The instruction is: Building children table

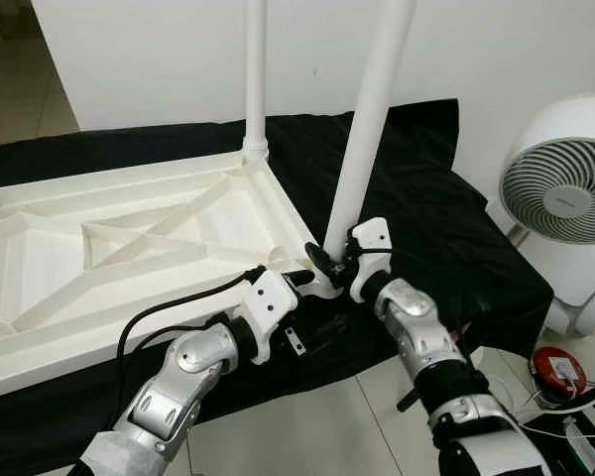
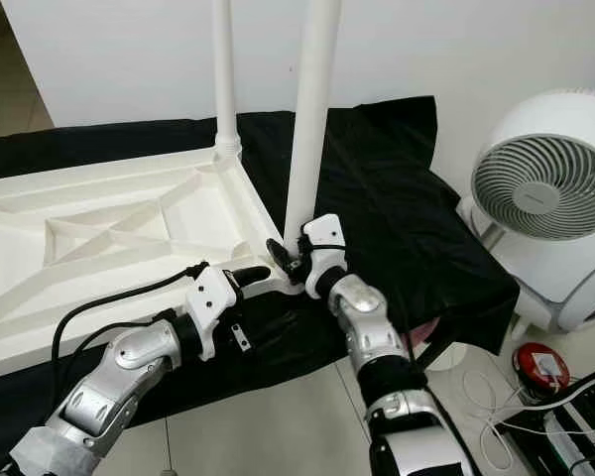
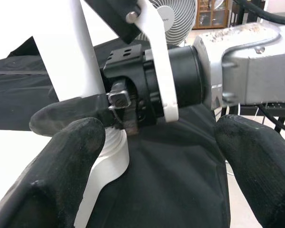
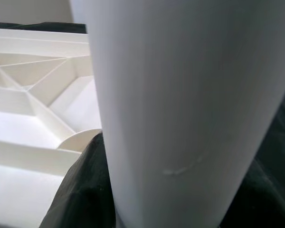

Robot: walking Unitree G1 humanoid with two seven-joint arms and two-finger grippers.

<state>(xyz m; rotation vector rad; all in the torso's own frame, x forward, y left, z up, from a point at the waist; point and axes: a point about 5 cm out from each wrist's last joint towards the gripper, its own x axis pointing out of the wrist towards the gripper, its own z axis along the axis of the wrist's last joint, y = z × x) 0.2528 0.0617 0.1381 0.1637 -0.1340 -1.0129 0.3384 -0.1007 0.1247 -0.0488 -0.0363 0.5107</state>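
We count one white tabletop (image 1: 129, 238), turned underside up at the left of the frame, and two white table legs: a far leg (image 1: 255, 79) at upper centre and a near leg (image 1: 367, 139) just right of it. We also count one black cloth (image 1: 416, 208), one white fan (image 1: 565, 208) at the right edge, one small red object (image 1: 558, 372) at lower right, and two grippers, the left gripper (image 1: 297, 281) and right gripper (image 1: 329, 263), at centre.
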